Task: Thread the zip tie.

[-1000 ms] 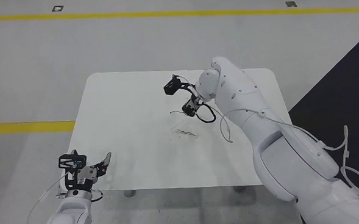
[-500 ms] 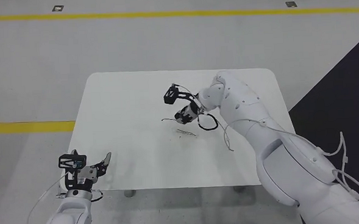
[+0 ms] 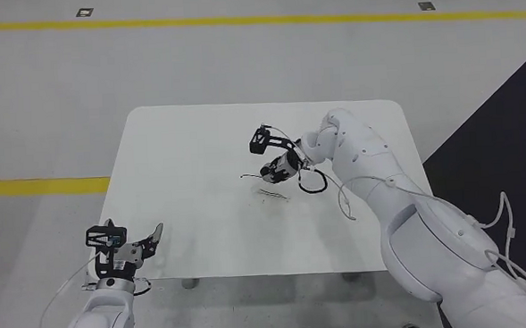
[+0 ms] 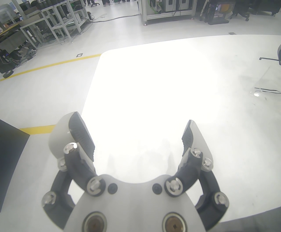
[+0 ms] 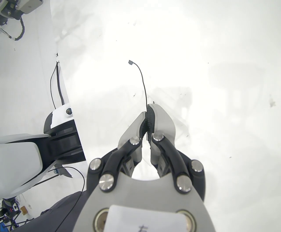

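- At the centre of the work area stands the white table (image 3: 182, 159), a slab with rounded corners on a pale floor marked with yellow lines (image 3: 238, 20).
- Right arm (image 3: 361, 163): extends from the near right side across the table, with its wrist over the middle of the tabletop.
- Left arm (image 3: 101, 320): positioned low at the table's near left corner, well apart from the right arm.
- Right gripper (image 5: 147, 109): clenched. Both ribbed pads (image 5: 150, 119) are pressed together on the black zip tie. The top view places this gripper just right of the table's centre, tips directed toward the robot's left.
- Left gripper (image 4: 131, 119): released, with the two fingers spread wide apart. It hangs over the table's near left corner and faces across the bare white tabletop.
- Zip tie (image 5: 142, 79): a thin black strap grasped by the right gripper partway along its length.
  - The free length leaves the fingertips in a gentle curve and ends in a small square head (image 5: 130, 62).
  - The top view shows the strap jutting from the gripper toward the robot's left, over the middle of the table.
  - Whether the head touches the tabletop cannot be told.
- Thin dark strip (image 3: 272, 194): lies flat on the table just to the near side of the right gripper, apart from the held zip tie. Its exact kind cannot be told.
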You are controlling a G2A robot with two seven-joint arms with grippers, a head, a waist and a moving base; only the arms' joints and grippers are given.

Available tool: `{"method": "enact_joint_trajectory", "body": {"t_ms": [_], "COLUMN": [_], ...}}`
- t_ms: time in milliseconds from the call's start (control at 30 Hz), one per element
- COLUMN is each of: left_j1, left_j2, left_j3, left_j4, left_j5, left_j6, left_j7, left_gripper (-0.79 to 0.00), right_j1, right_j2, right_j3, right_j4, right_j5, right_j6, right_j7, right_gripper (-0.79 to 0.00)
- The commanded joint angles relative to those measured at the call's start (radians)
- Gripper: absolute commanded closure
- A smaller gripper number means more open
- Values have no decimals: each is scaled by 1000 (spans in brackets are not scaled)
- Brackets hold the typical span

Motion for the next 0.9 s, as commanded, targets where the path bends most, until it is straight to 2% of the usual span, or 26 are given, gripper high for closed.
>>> {"method": "enact_joint_trajectory", "body": {"t_ms": [0,67,200,833,867], "left_j1": [0,0,0,0,0], "left_j2": [0,0,0,0,0], "left_j3": [0,0,0,0,0], "left_j4": [0,0,0,0,0], "left_j5": [0,0,0,0,0], "left_j6": [0,0,0,0,0], "left_j7": [0,0,0,0,0], "left_gripper": [-785,-785,-785,-785,-785], "right_j1": [0,-30,-92,-92,-95], "right_j2": [0,-1,8,8,8], "right_j3": [0,-5,-18,-18,-19], "right_j4": [0,-36,-84,-84,-87], "right_j5": [0,-7,105,105,96], "right_j6": [0,14,0,0,25], "right_j7": [0,-2,0,0,-10], "right_gripper": [0,0,0,0,0]}}
